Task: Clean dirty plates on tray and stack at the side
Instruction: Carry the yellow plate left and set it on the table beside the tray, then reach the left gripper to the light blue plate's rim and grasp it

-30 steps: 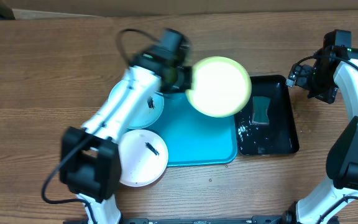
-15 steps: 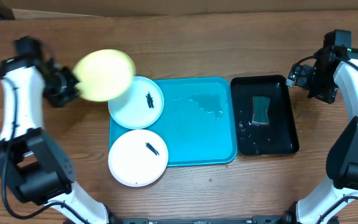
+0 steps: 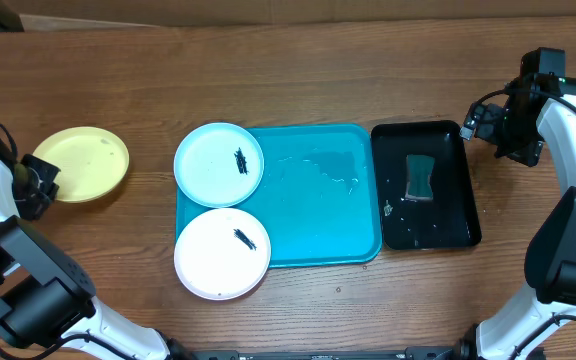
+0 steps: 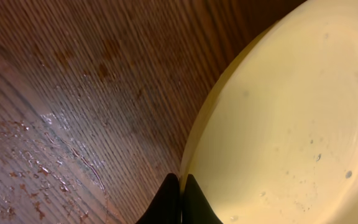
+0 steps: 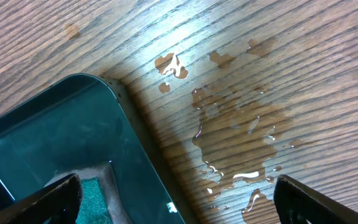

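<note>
The yellow-green plate (image 3: 81, 163) is held above the table at the far left, off the turquoise tray (image 3: 323, 210). My left gripper (image 3: 40, 178) is shut on its left rim; the left wrist view shows the fingertips (image 4: 182, 198) pinching the plate's edge (image 4: 291, 124). The light cyan plate (image 3: 218, 165) sits on the tray's back left corner with a dark smear. The white plate (image 3: 221, 253) sits at the tray's front left, overhanging the edge, also smeared. My right gripper (image 3: 488, 118) is open and empty above the table by the black tray's back right corner.
A glossy black tray (image 3: 453, 225) right of the turquoise tray holds a green sponge (image 3: 420, 177) and water drops; it also shows in the right wrist view (image 5: 55, 137). Water is spilled on the wood (image 5: 241, 137) beside it. Wet streaks lie on the table (image 4: 48, 155) near the left gripper.
My left arm swung from over the tray far to the left, carrying the yellow-green plate, and the plate is now held above the table at the far left. The right arm has not moved.
</note>
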Robot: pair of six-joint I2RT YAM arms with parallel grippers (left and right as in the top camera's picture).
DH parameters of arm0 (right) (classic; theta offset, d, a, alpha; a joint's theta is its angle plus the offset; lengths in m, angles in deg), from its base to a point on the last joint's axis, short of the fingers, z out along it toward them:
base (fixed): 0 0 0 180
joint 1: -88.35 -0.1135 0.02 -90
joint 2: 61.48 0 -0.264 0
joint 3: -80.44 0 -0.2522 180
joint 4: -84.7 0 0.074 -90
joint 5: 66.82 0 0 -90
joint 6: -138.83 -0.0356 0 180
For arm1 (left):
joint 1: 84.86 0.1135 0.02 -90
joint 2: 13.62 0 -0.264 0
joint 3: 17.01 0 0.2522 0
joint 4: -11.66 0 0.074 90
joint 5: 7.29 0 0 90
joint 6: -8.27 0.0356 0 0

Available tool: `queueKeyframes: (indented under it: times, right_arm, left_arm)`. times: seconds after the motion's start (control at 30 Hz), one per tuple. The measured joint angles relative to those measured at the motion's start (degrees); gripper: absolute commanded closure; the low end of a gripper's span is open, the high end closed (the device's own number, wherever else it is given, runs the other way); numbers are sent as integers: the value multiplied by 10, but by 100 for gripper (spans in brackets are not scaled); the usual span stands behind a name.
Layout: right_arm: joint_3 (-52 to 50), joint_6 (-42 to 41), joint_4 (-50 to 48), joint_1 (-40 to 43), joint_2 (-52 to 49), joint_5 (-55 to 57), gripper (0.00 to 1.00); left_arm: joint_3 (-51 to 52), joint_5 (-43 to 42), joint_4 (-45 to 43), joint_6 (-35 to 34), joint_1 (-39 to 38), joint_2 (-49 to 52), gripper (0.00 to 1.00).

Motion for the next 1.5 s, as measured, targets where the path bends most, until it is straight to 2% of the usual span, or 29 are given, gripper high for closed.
queueKeyframes:
  times: [0.03, 0.07, 0.1, 0.13, 0.17, 0.2, 0.23, 0.3, 0.33, 0.37, 0.4, 0.47, 0.63, 0.8, 0.93, 1.17, 1.5]
  right_arm:
    - [0, 0, 0, 0, 0, 0, 0]
    - [0, 0, 0, 0, 0, 0, 0]
    - [0, 0, 0, 0, 0, 0, 0]
    - [0, 0, 0, 0, 0, 0, 0]
    - [0, 0, 0, 0, 0, 0, 0]
    - [0, 0, 0, 0, 0, 0, 0]
    - [0, 0, 0, 0, 0, 0, 0]
    - [0, 0, 0, 0, 0, 0, 0]
    - [0, 0, 0, 0, 0, 0, 0]
    - [0, 0, 0, 0, 0, 0, 0]
    - [0, 0, 0, 0, 0, 0, 0]
    - [0, 0, 0, 0, 0, 0, 0]
    - [0, 0, 0, 0, 0, 0, 0]
    - [0, 0, 0, 0, 0, 0, 0]
    - [0, 0, 0, 0, 0, 0, 0]
    - [0, 0, 0, 0, 0, 0, 0]
    - [0, 0, 0, 0, 0, 0, 0]
  left_arm:
    - [9, 0, -7, 0, -1, 0, 96]
    - [15, 1, -11, 0, -2, 0, 90]
    - [19, 1, -15, 0, -2, 0, 72]
    - [22, 1, -16, 0, -2, 0, 48]
    - [22, 1, -18, -2, -2, 0, 32]
    - [22, 1, -20, -2, -2, 0, 23]
    - [22, 0, -20, -2, -2, 0, 21]
    - [22, -6, -15, -1, -2, 0, 20]
    - [22, -15, -11, 0, -2, 0, 23]
    - [22, -30, -7, 3, -2, 0, 29]
    - [21, -47, -2, 9, -2, 0, 40]
    - [16, -100, 11, 31, -3, 0, 50]
    - [-16, -212, 43, 68, -24, 0, 48]
    - [-22, -252, 97, 91, -95, -7, 48]
    - [-22, -229, 116, 100, -181, -13, 47]
    - [-22, -109, 92, 87, -306, -13, 43]
    - [-17, -37, 82, 84, -339, -13, 43]
